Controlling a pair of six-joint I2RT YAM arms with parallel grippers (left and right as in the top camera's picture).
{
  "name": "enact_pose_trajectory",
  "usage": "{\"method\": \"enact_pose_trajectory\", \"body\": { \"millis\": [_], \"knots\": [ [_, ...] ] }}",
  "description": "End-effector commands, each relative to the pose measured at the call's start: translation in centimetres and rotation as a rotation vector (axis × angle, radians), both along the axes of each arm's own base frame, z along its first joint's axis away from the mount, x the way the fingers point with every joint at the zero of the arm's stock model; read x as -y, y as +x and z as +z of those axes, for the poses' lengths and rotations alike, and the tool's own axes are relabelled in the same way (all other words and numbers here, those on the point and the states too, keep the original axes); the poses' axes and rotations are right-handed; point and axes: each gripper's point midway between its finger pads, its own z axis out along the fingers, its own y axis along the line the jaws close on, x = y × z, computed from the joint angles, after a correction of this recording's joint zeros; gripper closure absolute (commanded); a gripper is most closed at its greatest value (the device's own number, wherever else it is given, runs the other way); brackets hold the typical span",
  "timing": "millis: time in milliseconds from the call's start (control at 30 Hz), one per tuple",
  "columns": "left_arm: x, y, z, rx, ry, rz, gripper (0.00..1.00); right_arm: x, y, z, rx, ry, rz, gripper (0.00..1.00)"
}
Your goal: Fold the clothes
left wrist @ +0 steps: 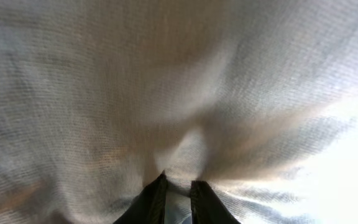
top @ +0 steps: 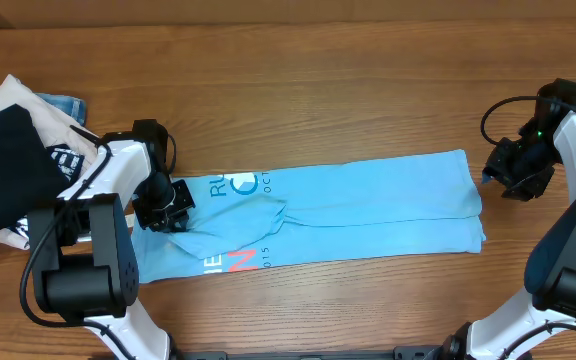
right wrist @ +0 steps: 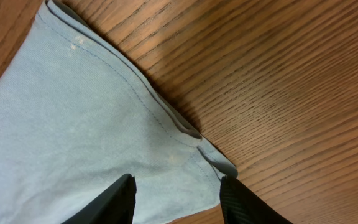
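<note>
The light sky-blue T-shirt (top: 368, 205) lies folded into a long band across the wooden table, with white and red-pink lettering near its left end. My left gripper (top: 175, 203) is at that left end, opening to let go of a pinch of the shirt's cloth. In the left wrist view the cloth (left wrist: 179, 93) fills the frame and runs between the nearly closed fingers (left wrist: 178, 185). My right gripper (top: 495, 168) is open just off the shirt's right edge. In the right wrist view its fingers (right wrist: 178, 183) straddle the shirt's hemmed corner (right wrist: 104, 124) without touching it.
A pile of other garments sits at the table's left edge: a black one with white print (top: 3, 170), a beige one (top: 13, 95) and a denim one (top: 65, 103). Bare wood (top: 318, 90) lies behind the shirt.
</note>
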Motion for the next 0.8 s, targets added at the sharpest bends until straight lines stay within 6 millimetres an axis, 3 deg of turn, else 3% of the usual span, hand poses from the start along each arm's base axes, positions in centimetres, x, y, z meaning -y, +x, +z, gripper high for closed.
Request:
{"method": "enact_pose_trajectory", "body": {
  "millis": [0,100,233,400,533,767],
  "knots": [
    [-0.7,1.7,3.1,0.099,0.024,-0.003,0.81,0.1,0.0,0.2,0.007,-0.011,0.006,0.52],
    [-2.2,2.2,5.8,0.17,0.119,0.042,0.81,0.1,0.0,0.2,0.008,-0.011,0.007,0.52],
    [-3.6,1.6,6.7,0.17,0.203,0.055,0.8,0.1,0.1,0.2,0.01,-0.012,0.007,0.53],
    [-3.8,0.3,4.8,0.122,0.224,0.061,0.79,0.1,0.0,0.2,0.007,-0.011,0.007,0.52],
    [-3.7,-1.2,1.3,0.097,0.222,0.059,0.76,0.0,0.0,0.2,0.006,-0.01,0.007,0.52],
    [-3.8,-3.6,-1.8,0.025,0.234,0.049,0.72,-0.1,-0.6,0.3,-0.015,-0.003,0.006,0.51]
  ]
}}
